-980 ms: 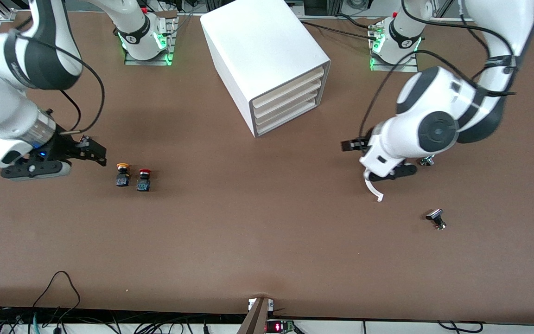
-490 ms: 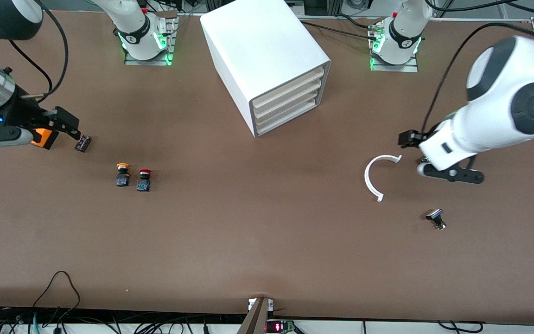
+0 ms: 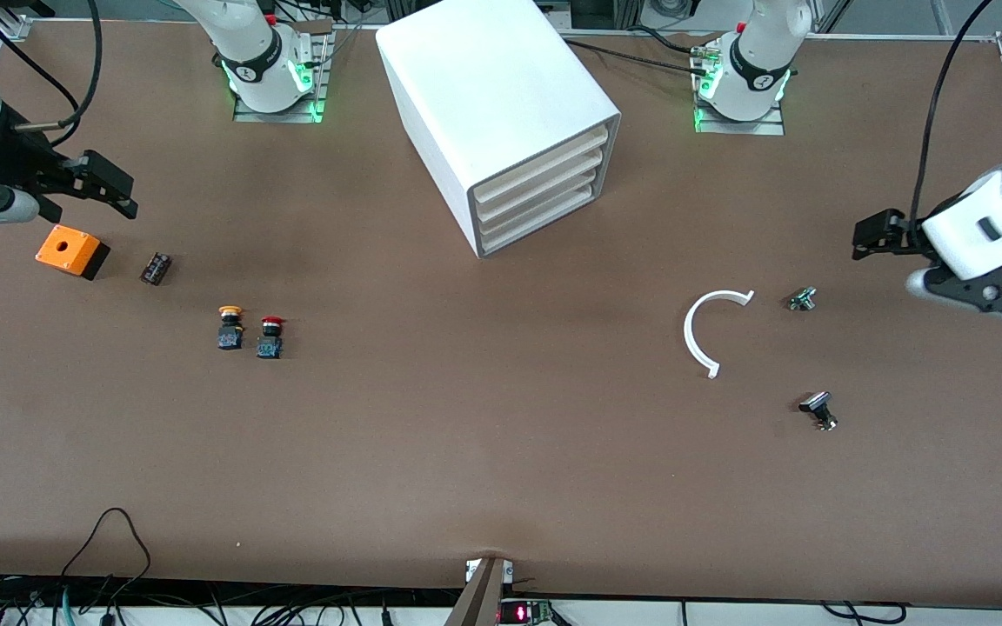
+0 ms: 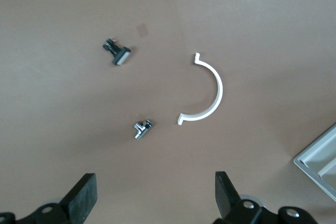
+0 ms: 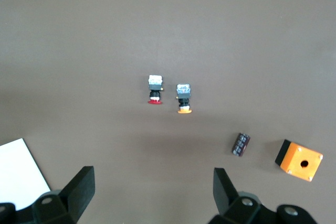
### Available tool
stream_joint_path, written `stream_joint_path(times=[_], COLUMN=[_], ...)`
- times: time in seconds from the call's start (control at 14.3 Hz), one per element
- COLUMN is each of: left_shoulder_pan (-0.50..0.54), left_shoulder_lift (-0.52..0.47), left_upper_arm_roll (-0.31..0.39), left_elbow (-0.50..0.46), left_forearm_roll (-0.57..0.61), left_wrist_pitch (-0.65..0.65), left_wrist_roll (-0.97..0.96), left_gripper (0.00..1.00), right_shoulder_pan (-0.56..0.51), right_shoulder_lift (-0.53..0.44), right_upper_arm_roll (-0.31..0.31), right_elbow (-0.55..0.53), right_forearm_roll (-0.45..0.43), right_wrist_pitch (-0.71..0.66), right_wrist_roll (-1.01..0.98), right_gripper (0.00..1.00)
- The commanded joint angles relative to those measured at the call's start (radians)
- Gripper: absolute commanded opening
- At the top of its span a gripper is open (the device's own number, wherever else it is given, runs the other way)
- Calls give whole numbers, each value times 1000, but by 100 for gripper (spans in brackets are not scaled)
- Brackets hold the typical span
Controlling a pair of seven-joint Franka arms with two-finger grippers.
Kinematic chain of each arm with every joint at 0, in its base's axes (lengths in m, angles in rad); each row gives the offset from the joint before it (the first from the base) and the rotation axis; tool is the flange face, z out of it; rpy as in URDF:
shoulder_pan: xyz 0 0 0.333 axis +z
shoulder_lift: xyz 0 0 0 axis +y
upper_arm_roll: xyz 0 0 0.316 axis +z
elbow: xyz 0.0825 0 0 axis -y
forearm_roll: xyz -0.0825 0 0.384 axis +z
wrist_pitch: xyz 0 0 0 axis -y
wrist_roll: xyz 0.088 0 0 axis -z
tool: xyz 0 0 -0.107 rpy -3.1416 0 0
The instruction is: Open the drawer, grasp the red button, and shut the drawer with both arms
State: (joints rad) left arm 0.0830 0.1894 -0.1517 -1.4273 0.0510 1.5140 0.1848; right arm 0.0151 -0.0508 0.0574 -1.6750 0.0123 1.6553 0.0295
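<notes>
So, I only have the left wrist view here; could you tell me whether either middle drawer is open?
Observer: No, both middle drawers are shut, flush with the other two.
Operator: Thank you. Where is the red button?
Observer: The red button stands on the table beside a yellow button, toward the right arm's end.
Operator: And the right gripper, please?
Observer: The right gripper is open and empty, over the table by an orange box.

Red-capped button (image 3: 270, 337), orange box (image 3: 71, 250), white cabinet (image 3: 496, 104).
</notes>
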Motion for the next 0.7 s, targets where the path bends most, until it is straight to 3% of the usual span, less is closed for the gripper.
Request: stream_joint_path(times=[0.0,0.21,0.49,0.63], left_shoulder_pan=[-152,-186,-196,-200], left_shoulder_lift=[-174,-251,-260,-231], left_upper_arm_roll=[165,178,193,179], left_elbow=[-253,-354,-348,-283], left_forearm_roll=[-23,-23,-20,-16], left_wrist_pitch=[167,245,220,142], left_wrist_roll=[7,-126,-160,-166], left_gripper=[99,99,99,99], right_shoulder_pan=[-30,-52,-49,-47], right_shoulder_lift=[-12,-12,-12,-12], right_upper_arm_roll=[27,39,39,39], right_elbow=[0,0,0,0], right_forearm_roll=[-32,-35,-35,-35], right_wrist_pitch=[-23,-23,-25,-25], right_wrist_roll=[29,29,29,27], right_gripper=[100,100,100,100])
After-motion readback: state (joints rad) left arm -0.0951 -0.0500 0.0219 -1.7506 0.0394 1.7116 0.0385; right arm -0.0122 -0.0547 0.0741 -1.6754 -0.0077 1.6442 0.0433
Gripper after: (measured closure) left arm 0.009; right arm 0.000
